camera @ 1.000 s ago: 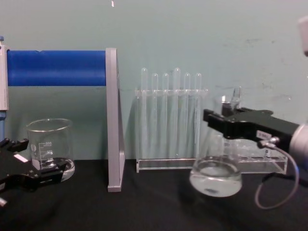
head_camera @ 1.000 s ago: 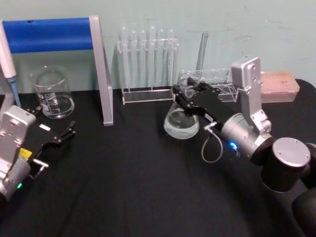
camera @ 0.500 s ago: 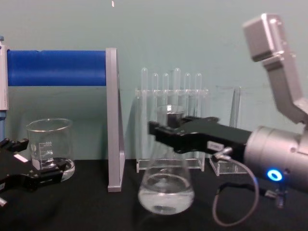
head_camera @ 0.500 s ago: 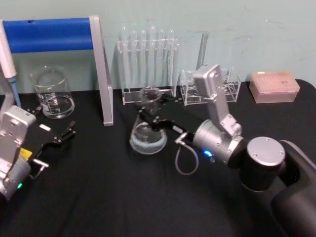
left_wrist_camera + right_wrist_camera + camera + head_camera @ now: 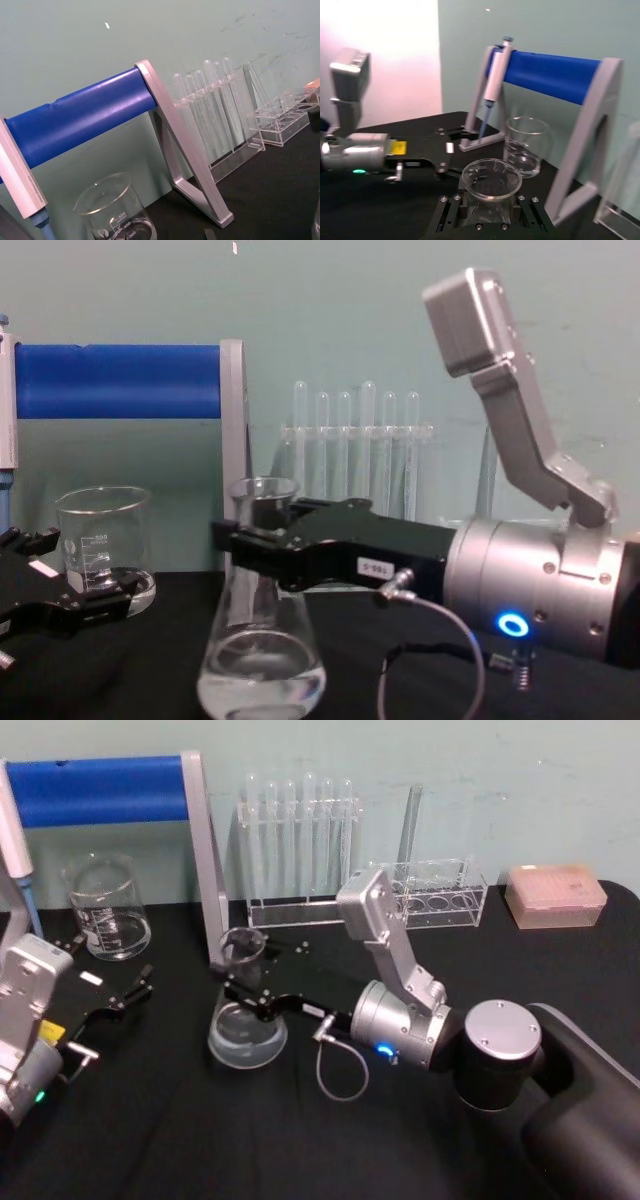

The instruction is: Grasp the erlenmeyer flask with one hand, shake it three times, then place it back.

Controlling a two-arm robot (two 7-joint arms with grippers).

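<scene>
1. Left gripper [image 5: 112,968]: nearest, parked at table's 8 o'clock, jaws apart, empty.
2. Right gripper [image 5: 240,990]: jaws closed on flask [image 5: 245,1028] neck, 4 o'clock of beaker [image 5: 105,910].
3. Chest view adds clear liquid [image 5: 262,680] in the flask base; right wrist view adds its open rim [image 5: 491,176].

A laboratory bench. The black-covered table [image 5: 180,1140] carries a rack of glass test tubes [image 5: 298,850] at twelve o'clock, a graduated beaker [image 5: 105,910] at ten and a pipette-tip box [image 5: 555,895] at two. There is also an erlenmeyer flask [image 5: 240,1038] of clear liquid, and a pipette [image 5: 495,82] hangs on a blue-barred stand [image 5: 100,790].
</scene>
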